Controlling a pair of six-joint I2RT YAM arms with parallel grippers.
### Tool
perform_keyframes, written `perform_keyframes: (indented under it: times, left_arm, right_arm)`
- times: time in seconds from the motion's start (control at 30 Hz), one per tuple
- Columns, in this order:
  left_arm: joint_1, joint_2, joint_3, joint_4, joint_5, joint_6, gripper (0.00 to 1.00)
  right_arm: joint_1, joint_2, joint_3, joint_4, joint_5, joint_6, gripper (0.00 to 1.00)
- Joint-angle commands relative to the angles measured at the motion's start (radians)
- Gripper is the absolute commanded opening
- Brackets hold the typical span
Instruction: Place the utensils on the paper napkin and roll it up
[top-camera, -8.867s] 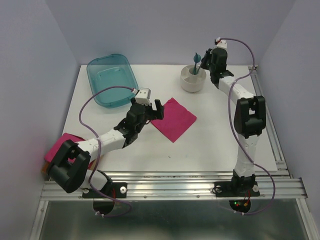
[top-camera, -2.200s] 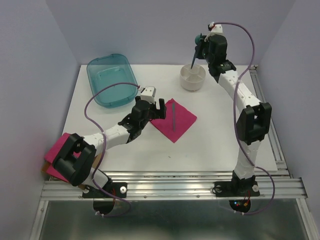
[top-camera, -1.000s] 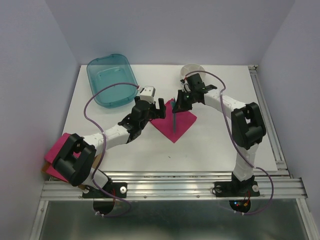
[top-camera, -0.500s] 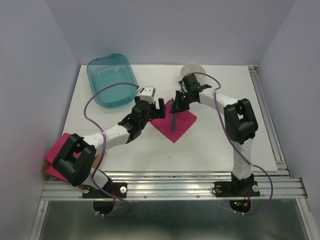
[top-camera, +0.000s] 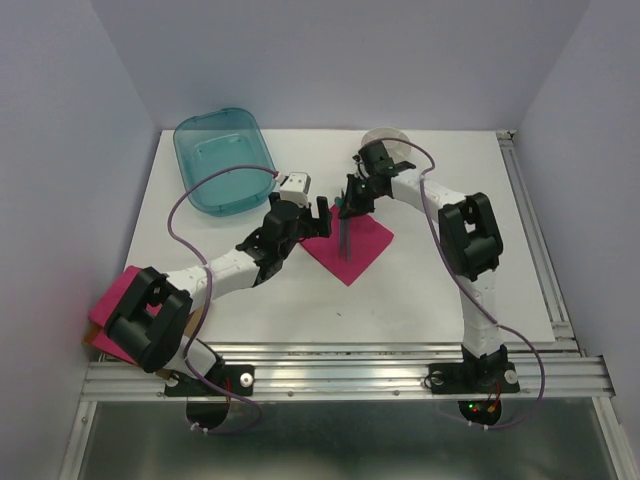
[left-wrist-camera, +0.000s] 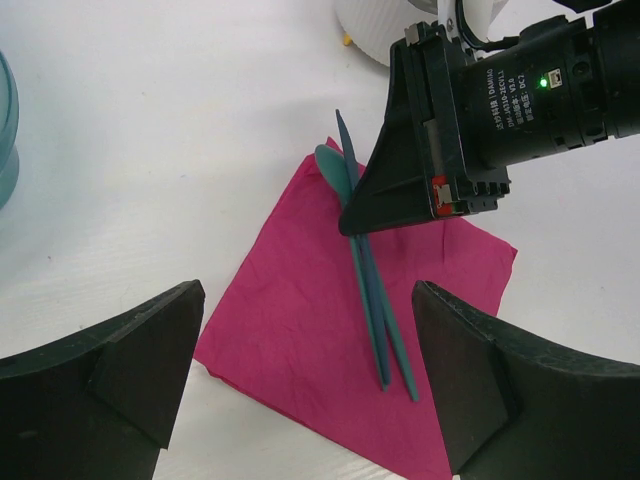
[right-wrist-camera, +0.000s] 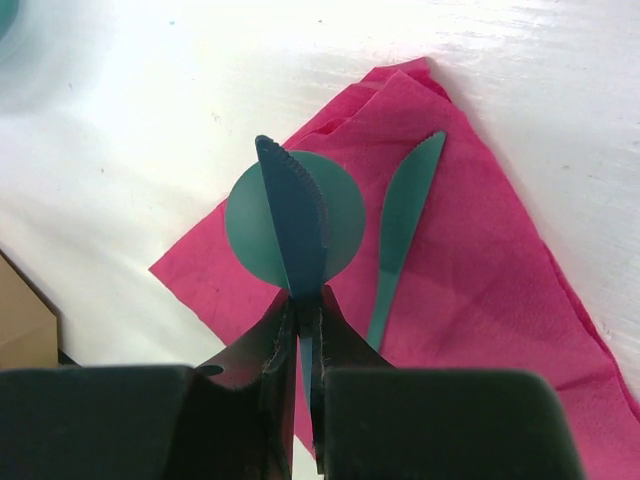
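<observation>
Since two seconds ago the right arm has swung from the bowl over to the napkin, while the left arm has stayed put.

At the lower left edge of the top view a stack (top-camera: 112, 296) of pink napkins lies by the left arm's shoulder. A teal tray (top-camera: 218, 160) sits in the upper left. From its base at the bottom left, the left arm stretches low and diagonally up to the right. The left gripper (top-camera: 318, 217) is at the napkin's left corner, its fingers (left-wrist-camera: 115, 365) spread wide with nothing between them.

At centre the napkin (top-camera: 362, 245) lies flat on the white table (top-camera: 420, 290), turned like a diamond. The utensils (top-camera: 345, 240) lie along its middle, close together, their handles (left-wrist-camera: 380, 320) pointing toward the lower frame edge.

Right gripper (top-camera: 348, 203) hangs over the napkin's upper corner, pinched tight on a serrated knife (right-wrist-camera: 296, 215) whose blade sticks out past the fingertips. Behind the blade is a round teal shape; whether it is held too I cannot tell. A second knife lies flat on the napkin (right-wrist-camera: 470, 270) just right of it.

The white bowl (top-camera: 380, 137) sits at upper centre, partly behind the right forearm. That arm rises from its base at the bottom right, bends at a high elbow and reaches up-left.
</observation>
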Motion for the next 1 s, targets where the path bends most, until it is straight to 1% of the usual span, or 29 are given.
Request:
perform_keyframes:
  times: [0.0,0.23,0.27,0.33,0.57,0.6,0.67,0.83,0.97]
  left_arm:
    - [-0.005,-0.025,0.026,0.013,-0.006,0.007,0.96]
    - [-0.004,-0.025,0.026,0.013,-0.007,0.008,0.96]
    - [-0.005,-0.023,0.026,0.013,-0.006,0.008,0.96]
    - [-0.005,-0.023,0.028,0.013,-0.004,0.010,0.96]
    - [-0.005,-0.022,0.030,0.013,-0.004,0.010,0.97]
    - [-0.005,-0.020,0.030,0.013,-0.004,0.010,0.96]
    - [-0.005,-0.020,0.030,0.011,-0.004,0.010,0.97]
    - [-0.004,-0.022,0.030,0.011,-0.004,0.010,0.97]
    - [-0.004,-0.023,0.028,0.011,-0.004,0.010,0.96]
  right_arm:
    - [0.012,0.018,0.069,-0.033,0.036,-0.016,0.06]
    - [0.012,0.030,0.080,-0.047,0.081,-0.025,0.17]
    - [0.010,0.032,0.080,-0.048,0.081,-0.026,0.23]
    - [0.012,0.027,0.080,-0.047,0.083,-0.026,0.30]
    - [0.012,0.019,0.092,-0.053,0.090,-0.028,0.34]
    - [0.012,0.018,0.094,-0.056,0.092,-0.029,0.36]
    - [0.012,0.010,0.094,-0.064,0.096,-0.032,0.37]
    - [0.010,-0.042,0.069,-0.062,0.153,-0.040,0.38]
    - [0.009,-0.097,0.007,-0.064,0.210,-0.049,0.38]
